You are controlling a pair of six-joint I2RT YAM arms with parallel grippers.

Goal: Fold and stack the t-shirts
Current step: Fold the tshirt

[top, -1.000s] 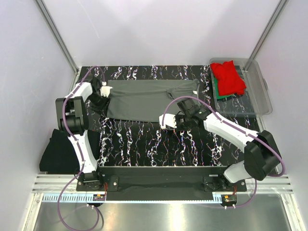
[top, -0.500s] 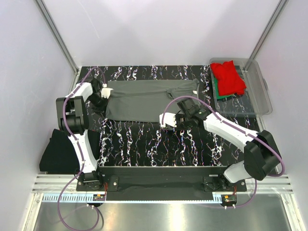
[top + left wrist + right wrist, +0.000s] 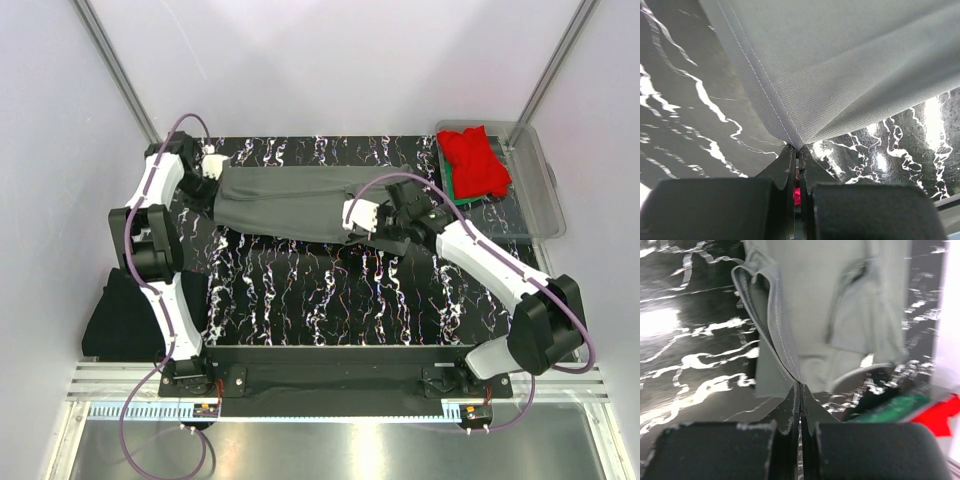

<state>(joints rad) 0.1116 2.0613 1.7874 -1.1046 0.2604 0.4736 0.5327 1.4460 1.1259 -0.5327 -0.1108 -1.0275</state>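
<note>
My left gripper is pinched tight on a hemmed corner of the grey shirt. My right gripper is closed the same way on a stitched edge near its other end. The shirt lies across the far half of the table, strung between my two grips. It is light, limp cloth, so I expect it to sag and crease wherever I don't support it, and a shallow pinch could slip. Hems and seams look the best holds, since their doubled layers give my fingers bite. A red shirt sits in the tub, and a black shirt lies off the table's left edge.
</note>
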